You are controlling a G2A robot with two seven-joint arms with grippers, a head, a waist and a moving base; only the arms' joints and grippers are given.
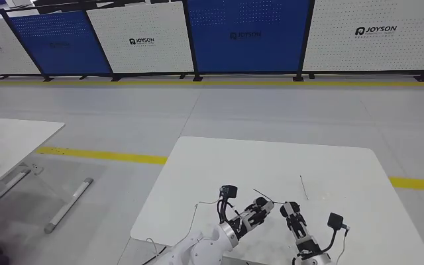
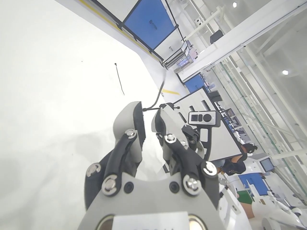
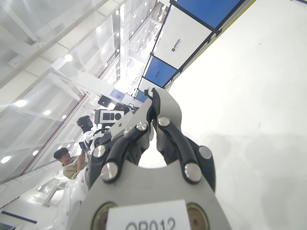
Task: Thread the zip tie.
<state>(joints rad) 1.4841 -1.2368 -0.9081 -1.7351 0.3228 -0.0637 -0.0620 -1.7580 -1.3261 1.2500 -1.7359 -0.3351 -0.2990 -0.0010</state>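
Each white panel of the far wall carries a dark logo with lettering, the blue panels fainter ones. A sticker with letters and digits sits on the right gripper's base.

White table on a pale grey floor crossed by a yellow line. Behind, a row of perforated partitions in black frames, blue panels alternating with white panels. At the far left, corner of a second white table. Overhead, white beams and rows of round ceiling lights in a tall, bright hall. Farther off, another white workbench.
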